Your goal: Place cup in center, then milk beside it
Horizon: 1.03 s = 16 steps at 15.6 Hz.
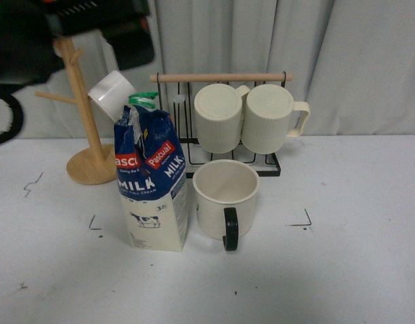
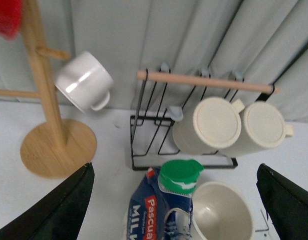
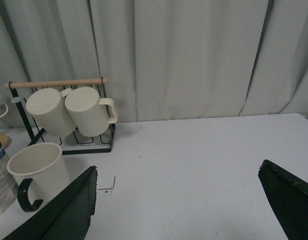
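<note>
cream cup (image 1: 225,192) just beside milk (image 1: 151,181) — upright

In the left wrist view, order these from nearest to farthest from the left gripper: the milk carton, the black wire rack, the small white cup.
1. milk, beyond and below the open fingers of the left gripper.
2. black wire rack, behind the carton, on the table.
3. small white cup, hanging on the wooden tree, farther back and to the side.
</note>
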{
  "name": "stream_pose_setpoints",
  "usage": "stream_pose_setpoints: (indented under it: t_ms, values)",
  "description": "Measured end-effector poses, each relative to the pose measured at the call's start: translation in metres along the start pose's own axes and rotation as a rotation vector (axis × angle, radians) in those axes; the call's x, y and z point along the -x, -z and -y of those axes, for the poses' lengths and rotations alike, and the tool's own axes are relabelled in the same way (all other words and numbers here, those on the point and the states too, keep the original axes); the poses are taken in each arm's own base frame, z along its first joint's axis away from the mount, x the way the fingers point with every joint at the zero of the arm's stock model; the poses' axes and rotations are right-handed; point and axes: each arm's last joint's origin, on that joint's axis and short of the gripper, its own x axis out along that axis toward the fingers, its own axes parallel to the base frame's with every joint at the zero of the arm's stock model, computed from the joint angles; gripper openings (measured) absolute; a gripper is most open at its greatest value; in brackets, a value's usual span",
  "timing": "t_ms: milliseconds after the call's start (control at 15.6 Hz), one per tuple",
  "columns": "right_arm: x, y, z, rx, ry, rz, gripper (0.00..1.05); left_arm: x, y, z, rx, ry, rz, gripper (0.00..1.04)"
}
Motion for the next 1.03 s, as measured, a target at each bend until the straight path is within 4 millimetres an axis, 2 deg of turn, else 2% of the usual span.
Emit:
stream_pose_setpoints:
  t_ms: [129, 193, 257, 321, 386, 514, 643, 835, 1028]
  values:
    - [0.0, 0.0, 0.0, 0.0, 0.0, 0.0, 0.98, 0.029, -0.013, -0.021, 0.021, -0.022, 0.056, 0.98]
    - [0.0, 0.0, 0.0, 0.0, 0.0, 0.0, 0.98, 0.048, -0.021, -0.035, 0.009, -0.052, 0.142, 0.95]
    - [0.0, 0.0, 0.0, 0.0, 0.0, 0.0, 0.98, 0.07, -0.024, -0.052, -0.061, -0.071, 0.258, 0.83]
    - [0.0, 0.0, 0.0, 0.0, 0.0, 0.0, 0.98, 0.091, -0.017, -0.065, -0.122, -0.093, 0.306, 0.7]
    - [0.0, 0.0, 0.0, 0.0, 0.0, 0.0, 0.98, 0.102, -0.002, -0.072, -0.168, -0.103, 0.315, 0.54]
    - [0.0, 0.0, 0.0, 0.0, 0.0, -0.001, 0.98, 0.108, 0.028, -0.081, -0.201, -0.095, 0.252, 0.27]
    - [0.0, 0.0, 0.0, 0.0, 0.0, 0.0, 0.98, 0.122, 0.037, -0.094, -0.201, -0.097, 0.284, 0.02]
    - [0.0, 0.0, 0.0, 0.0, 0.001, 0.0, 0.98, 0.132, 0.057, -0.098, -0.204, -0.093, 0.266, 0.02]
    - [0.0, 0.0, 0.0, 0.0, 0.0, 0.0, 0.98, 0.141, 0.066, -0.098, -0.204, -0.093, 0.276, 0.02]
